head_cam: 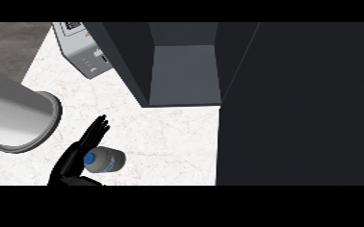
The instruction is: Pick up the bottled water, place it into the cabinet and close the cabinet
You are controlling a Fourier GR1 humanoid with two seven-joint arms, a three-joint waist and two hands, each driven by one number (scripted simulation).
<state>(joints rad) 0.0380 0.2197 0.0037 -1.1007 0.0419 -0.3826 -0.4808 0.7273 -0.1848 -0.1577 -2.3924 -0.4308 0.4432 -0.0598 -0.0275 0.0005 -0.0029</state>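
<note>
Blue-capped bottled water (pixel 105 159) stands on the table (pixel 171 130) at lower left. My left robot hand (pixel 84 146), fingers straight, rests against its left side, I judge to brace before grasping. Dark cabinet (pixel 181 62), upper centre, gapes open, awaiting it.

Bottle (pixel 104 159) stands upright on the counter, blue cap facing up, clear ribbed body below it, right against the left hand's (pixel 80 151) straight fingers, on their right side. Cabinet (pixel 185 62) sits beyond the fingertips, up and to the right, dark grey, door open, inner shelf showing.
</note>
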